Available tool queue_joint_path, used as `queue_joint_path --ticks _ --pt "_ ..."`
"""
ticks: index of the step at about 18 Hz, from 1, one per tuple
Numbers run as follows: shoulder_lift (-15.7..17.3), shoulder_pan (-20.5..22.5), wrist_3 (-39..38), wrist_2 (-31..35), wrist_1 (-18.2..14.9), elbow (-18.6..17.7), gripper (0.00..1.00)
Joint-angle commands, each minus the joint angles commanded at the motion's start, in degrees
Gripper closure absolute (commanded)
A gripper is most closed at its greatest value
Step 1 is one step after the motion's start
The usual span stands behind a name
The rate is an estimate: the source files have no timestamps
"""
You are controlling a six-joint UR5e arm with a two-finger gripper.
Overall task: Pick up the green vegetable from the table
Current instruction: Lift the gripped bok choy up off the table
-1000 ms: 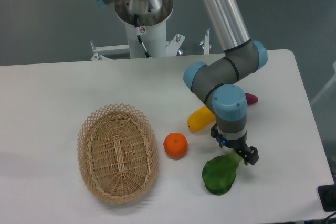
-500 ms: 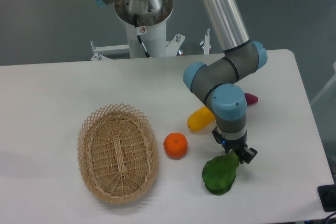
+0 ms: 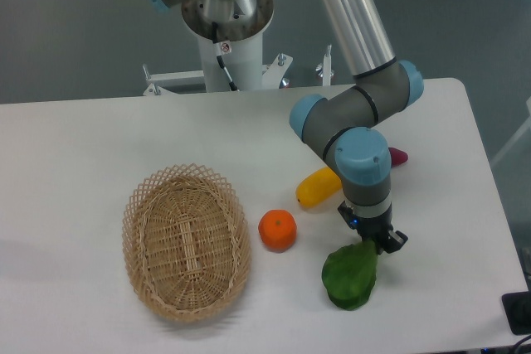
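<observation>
On the worktop (image 3: 99, 138), the basket (image 3: 187, 240) lies left, the orange (image 3: 277, 230) to its right, the green vegetable (image 3: 350, 278) farther right and nearer, under the gripper (image 3: 373, 242).

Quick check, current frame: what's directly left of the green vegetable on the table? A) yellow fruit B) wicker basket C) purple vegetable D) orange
D: the orange sits just left of the green vegetable, with the wicker basket farther left; the yellow fruit and purple vegetable lie behind, near the arm.
</observation>
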Motion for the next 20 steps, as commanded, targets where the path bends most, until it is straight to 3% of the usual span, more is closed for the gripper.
queue_joint_path --ticks 4,6,12,16,20 --pt "0.6 0.4 -0.3 -0.5 -0.1 1.2 0.68" --pt "2.9 0.7 -3.0 -1.1 -0.1 1.5 0.68" --pt "8.3 0.6 -11.0 -17.7 -0.6 3.5 0.68" --pt "12.5 -0.7 -18.1 -20.6 -0.5 3.4 0.68" --pt "13.5 -0.8 -19.8 -21.4 -0.9 3.4 0.68"
